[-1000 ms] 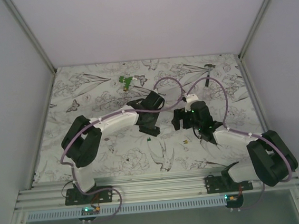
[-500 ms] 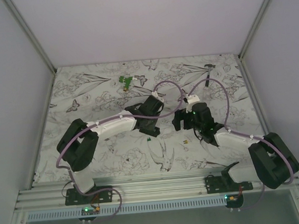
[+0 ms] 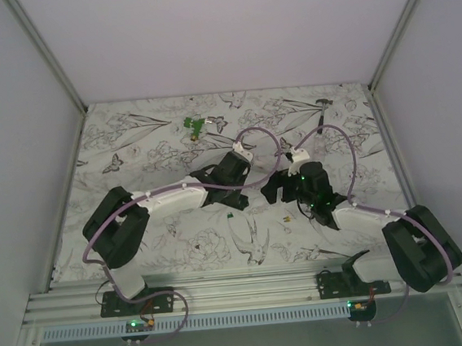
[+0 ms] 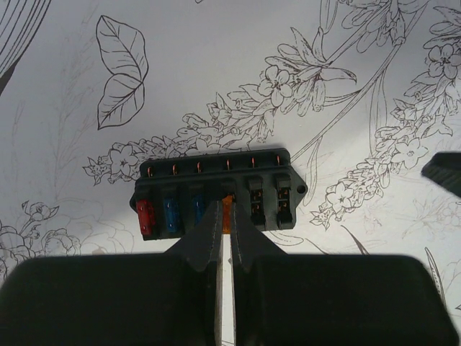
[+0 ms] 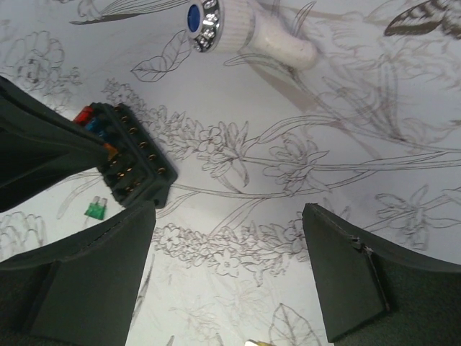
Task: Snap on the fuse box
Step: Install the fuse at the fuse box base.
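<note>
Orange fuse [image 4: 227, 216] being seated in fuse box [image 4: 216, 189].
Box is lying on the table [image 4: 216, 72]; fuse is being pinched by the clenched left gripper [image 4: 224, 220] at a middle slot; right gripper [image 5: 227, 210] is being held spread beside it, likely for bracing.

Overhead view; wrist close-ups on fuse box [image 4: 216, 176]
</note>
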Controlling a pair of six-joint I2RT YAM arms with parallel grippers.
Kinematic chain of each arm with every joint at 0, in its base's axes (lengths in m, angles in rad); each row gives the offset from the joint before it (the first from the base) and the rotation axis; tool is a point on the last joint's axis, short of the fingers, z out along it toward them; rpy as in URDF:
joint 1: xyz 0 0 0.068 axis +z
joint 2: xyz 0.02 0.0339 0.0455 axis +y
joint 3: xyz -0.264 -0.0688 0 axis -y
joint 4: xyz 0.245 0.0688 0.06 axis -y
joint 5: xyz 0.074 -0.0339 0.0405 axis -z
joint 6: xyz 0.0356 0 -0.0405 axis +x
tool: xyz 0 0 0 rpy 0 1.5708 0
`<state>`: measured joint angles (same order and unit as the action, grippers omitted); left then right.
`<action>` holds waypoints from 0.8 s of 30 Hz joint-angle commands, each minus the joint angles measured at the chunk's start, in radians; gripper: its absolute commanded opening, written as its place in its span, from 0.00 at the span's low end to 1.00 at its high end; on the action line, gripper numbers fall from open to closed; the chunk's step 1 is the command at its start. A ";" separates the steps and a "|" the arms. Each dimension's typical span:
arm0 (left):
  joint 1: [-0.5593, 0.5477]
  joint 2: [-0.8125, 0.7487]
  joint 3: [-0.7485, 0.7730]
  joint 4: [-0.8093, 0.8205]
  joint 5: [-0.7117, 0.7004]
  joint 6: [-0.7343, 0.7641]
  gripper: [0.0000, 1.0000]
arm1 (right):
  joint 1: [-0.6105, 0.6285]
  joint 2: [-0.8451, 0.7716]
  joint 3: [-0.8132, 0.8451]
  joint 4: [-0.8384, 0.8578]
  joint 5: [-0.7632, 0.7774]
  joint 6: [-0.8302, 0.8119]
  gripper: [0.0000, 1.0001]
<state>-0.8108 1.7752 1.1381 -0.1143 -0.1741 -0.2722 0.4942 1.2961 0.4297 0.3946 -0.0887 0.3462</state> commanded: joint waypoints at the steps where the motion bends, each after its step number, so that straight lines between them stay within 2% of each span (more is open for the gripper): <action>1: -0.010 0.026 -0.058 0.007 0.005 0.015 0.00 | -0.008 0.041 -0.009 0.119 -0.094 0.115 0.89; 10: -0.016 0.011 -0.073 0.030 0.018 0.031 0.00 | -0.006 0.096 -0.002 0.152 -0.115 0.177 0.86; 18: -0.016 0.007 -0.074 -0.002 0.000 0.024 0.00 | -0.003 0.175 0.020 0.196 -0.179 0.243 0.66; 24: -0.016 -0.003 -0.098 0.009 -0.007 0.013 0.00 | 0.012 0.220 0.023 0.245 -0.195 0.278 0.59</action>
<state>-0.8185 1.7573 1.0851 -0.0193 -0.1825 -0.2516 0.4950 1.4971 0.4213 0.5667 -0.2592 0.5823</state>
